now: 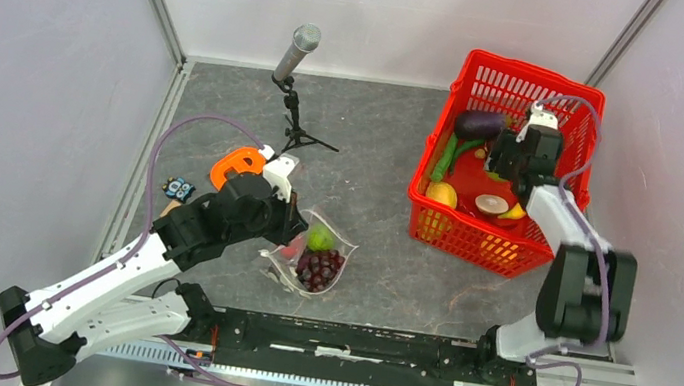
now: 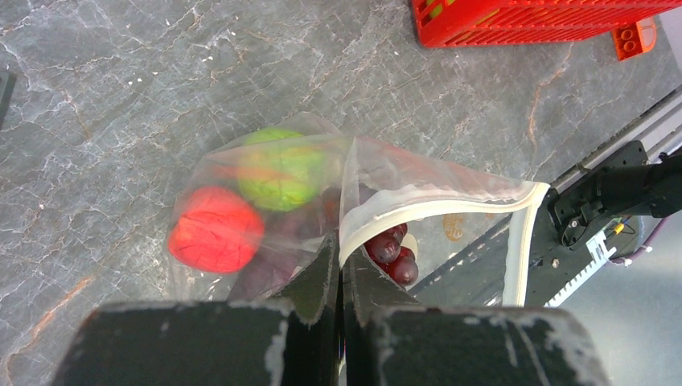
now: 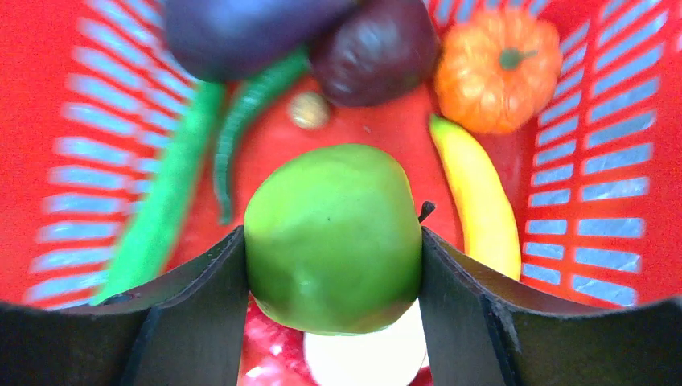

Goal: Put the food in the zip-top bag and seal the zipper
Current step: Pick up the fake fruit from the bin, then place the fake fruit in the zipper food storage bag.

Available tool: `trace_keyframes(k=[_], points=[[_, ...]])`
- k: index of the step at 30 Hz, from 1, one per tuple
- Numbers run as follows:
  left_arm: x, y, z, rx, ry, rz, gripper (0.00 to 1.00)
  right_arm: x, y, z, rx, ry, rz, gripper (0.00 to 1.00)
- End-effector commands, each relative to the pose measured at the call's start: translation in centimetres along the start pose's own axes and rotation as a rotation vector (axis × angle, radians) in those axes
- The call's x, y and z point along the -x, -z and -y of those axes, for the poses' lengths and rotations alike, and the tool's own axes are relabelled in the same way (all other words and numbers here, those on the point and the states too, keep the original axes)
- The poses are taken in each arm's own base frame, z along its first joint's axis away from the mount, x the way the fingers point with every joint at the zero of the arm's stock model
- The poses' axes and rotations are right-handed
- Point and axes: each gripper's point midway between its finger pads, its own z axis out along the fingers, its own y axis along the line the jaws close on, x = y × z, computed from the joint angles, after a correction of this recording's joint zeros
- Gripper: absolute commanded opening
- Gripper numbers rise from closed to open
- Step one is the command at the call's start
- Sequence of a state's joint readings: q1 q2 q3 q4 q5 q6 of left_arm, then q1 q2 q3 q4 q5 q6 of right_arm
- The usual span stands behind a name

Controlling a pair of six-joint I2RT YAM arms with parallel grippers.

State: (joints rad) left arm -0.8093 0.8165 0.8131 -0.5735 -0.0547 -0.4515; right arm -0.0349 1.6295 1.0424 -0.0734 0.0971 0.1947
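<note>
The clear zip-top bag point(image 1: 314, 255) lies near the table's middle with its mouth held open. It holds a green round fruit point(image 2: 280, 169), a red piece point(image 2: 215, 228) and a dark grape bunch point(image 2: 392, 251). My left gripper point(image 2: 342, 253) is shut on the bag's rim by the white zipper strip point(image 2: 450, 205). My right gripper point(image 3: 331, 265) is inside the red basket point(image 1: 564, 91), shut on a green apple point(image 3: 334, 237). In the top view the right gripper point(image 1: 523, 156) hides part of the apple.
The basket also holds an eggplant point(image 1: 480, 124), a long green vegetable point(image 3: 165, 201), a yellow banana point(image 3: 480, 201), an orange pumpkin point(image 3: 497, 64) and other pieces. A microphone on a tripod point(image 1: 297, 55) stands at the back. An orange tape holder point(image 1: 234, 166) lies beside the left arm.
</note>
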Motion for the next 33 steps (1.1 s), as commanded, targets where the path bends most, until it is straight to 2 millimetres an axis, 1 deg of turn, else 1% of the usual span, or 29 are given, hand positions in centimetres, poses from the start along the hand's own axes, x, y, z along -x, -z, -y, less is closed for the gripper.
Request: trace_keyframes(k=[1, 2, 4, 6, 10, 15, 16, 18, 19, 21, 22, 24, 26, 27, 29, 30, 31, 32, 33], points=[[1.1, -0.2, 0.2, 0.004, -0.006, 0.027, 0.02, 8.2, 8.6, -4.2, 0.260, 0.006, 0.339, 0.49], [1.3, -0.3, 0.4, -0.006, -0.008, 0.034, 0.02, 8.7, 10.5, -4.6, 0.295, 0.015, 0.378, 0.49], [1.7, -0.3, 0.7, -0.021, -0.010, 0.043, 0.02, 8.5, 13.4, -5.7, 0.383, 0.007, 0.418, 0.48], [1.9, -0.4, 0.9, -0.025, -0.014, 0.049, 0.02, 8.2, 17.2, -7.5, 0.517, 0.027, 0.488, 0.49], [1.9, -0.7, 1.1, -0.039, -0.012, 0.059, 0.02, 7.4, 23.8, -10.2, 0.751, 0.041, 0.606, 0.50], [2.5, -1.1, 2.2, -0.093, 0.007, 0.083, 0.02, 3.7, 31.0, -13.1, 1.069, 0.060, 0.691, 0.50], [2.4, -1.2, 2.2, -0.095, 0.015, 0.084, 0.02, 2.5, 32.6, -13.9, 1.153, 0.066, 0.708, 0.50], [2.1, -1.4, 2.6, -0.118, 0.030, 0.077, 0.02, 1.1, 35.5, -14.9, 1.276, 0.083, 0.737, 0.49], [2.1, -1.4, 2.7, -0.123, 0.037, 0.077, 0.02, 0.6, 36.6, -15.5, 1.323, 0.109, 0.740, 0.49], [1.8, -1.6, 2.8, -0.129, 0.047, 0.071, 0.02, -0.1, 38.0, -16.5, 1.384, 0.173, 0.736, 0.48], [1.9, -1.6, 2.7, -0.127, 0.049, 0.072, 0.02, -0.6, 38.4, -17.0, 1.406, 0.195, 0.731, 0.48], [2.0, -1.7, 2.7, -0.122, 0.056, 0.074, 0.02, -1.4, 38.5, -18.2, 1.437, 0.235, 0.696, 0.46], [2.2, -1.7, 2.5, -0.107, 0.061, 0.077, 0.02, -2.6, 38.6, -19.5, 1.486, 0.291, 0.666, 0.45], [2.2, -1.7, 2.5, -0.101, 0.063, 0.074, 0.02, -3.5, 38.9, -20.4, 1.523, 0.321, 0.645, 0.45], [2.4, -1.6, 1.8, -0.064, 0.064, 0.081, 0.02, -5.1, 38.7, -22.3, 1.550, 0.394, 0.592, 0.43], [2.5, -1.4, 1.6, -0.050, 0.064, 0.080, 0.02, -6.0, 38.0, -23.2, 1.524, 0.446, 0.561, 0.42], [2.5, -1.3, 1.5, -0.039, 0.059, 0.079, 0.02, -6.8, 38.2, -24.3, 1.519, 0.499, 0.543, 0.42], [2.6, -1.1, 1.3, -0.029, 0.055, 0.078, 0.02, -8.2, 38.5, -25.3, 1.526, 0.568, 0.524, 0.44], [2.6, -0.8, 1.1, -0.017, 0.053, 0.077, 0.02, -8.7, 38.4, -26.3, 1.513, 0.627, 0.528, 0.44]])
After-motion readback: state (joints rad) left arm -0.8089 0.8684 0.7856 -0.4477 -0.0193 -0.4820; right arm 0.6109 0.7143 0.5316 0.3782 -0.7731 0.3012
